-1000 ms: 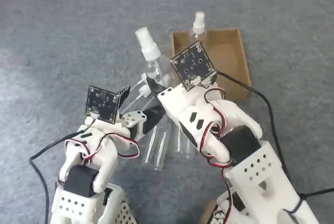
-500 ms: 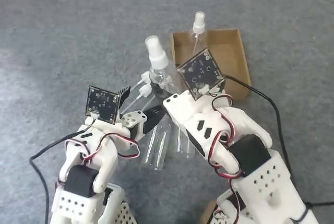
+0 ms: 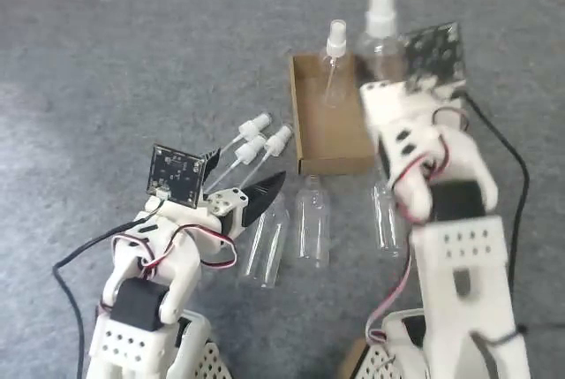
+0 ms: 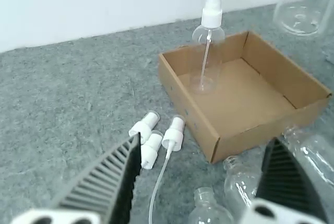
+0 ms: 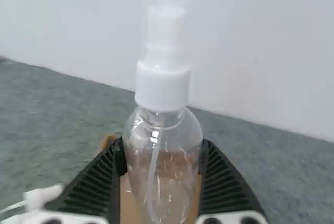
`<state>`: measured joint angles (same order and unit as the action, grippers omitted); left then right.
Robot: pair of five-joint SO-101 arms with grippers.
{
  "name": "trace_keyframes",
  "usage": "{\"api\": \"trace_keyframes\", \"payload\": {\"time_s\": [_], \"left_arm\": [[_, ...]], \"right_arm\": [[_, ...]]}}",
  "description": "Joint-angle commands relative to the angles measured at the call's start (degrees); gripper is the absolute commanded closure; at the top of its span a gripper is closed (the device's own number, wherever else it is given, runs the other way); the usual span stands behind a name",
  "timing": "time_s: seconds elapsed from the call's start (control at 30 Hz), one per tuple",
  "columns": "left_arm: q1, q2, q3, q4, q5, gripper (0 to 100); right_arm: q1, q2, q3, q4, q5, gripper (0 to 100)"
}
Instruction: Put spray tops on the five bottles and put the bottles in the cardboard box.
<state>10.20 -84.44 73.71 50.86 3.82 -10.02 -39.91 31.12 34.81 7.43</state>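
My right gripper is shut on a clear bottle with a white spray top, held upright above the far right edge of the cardboard box. In the right wrist view the bottle stands between the black fingers. Another capped bottle stands in the box's far end. Three loose spray tops lie left of the box. Three uncapped bottles lie in front of it. My left gripper is open and empty, held well above the table by the spray tops.
Grey carpet covers the table, with a white wall along the back. The right arm's black cable runs down the right side. Open carpet lies to the left and right of the box.
My right arm swung right and toward the back with the capped bottle, from above the lying bottles to the box's far right corner. The left arm has not moved.
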Motion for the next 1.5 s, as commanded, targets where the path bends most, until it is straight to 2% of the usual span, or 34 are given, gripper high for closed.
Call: {"api": "trace_keyframes", "payload": {"time_s": [0.0,0.33,0.53,0.63,0.73,0.87,1.0,1.47], "left_arm": [[0.0,-0.7,-0.5,-1.8,0.4,66],[0.0,-0.7,-0.5,-1.8,0.4,66],[0.0,-0.7,-0.4,-1.8,0.4,66],[0.0,-0.7,-0.4,-1.8,0.4,66],[0.0,-0.7,-0.4,-1.8,0.4,66],[0.0,-0.7,1.7,-5.0,-0.1,66],[0.0,-0.7,4.0,-8.6,-2.5,66],[0.0,-0.7,4.0,-8.5,-2.5,66]], "right_arm": [[4.4,5.4,-3.3,-6.5,-0.4,99.3],[6.7,24.7,-3.8,-25.4,-1.7,99.3],[6.8,39.5,-10.4,-33.5,-1.8,99.3],[6.8,46.7,-16.2,-34.1,-2.0,99.3],[6.8,53.1,-22.0,-33.6,-6.0,99.3],[6.5,58.8,-26.5,-33.6,-6.7,99.3],[6.4,61.3,-26.8,-33.6,-6.7,99.3],[6.8,65.1,-26.7,-33.5,-6.6,99.1]]}}
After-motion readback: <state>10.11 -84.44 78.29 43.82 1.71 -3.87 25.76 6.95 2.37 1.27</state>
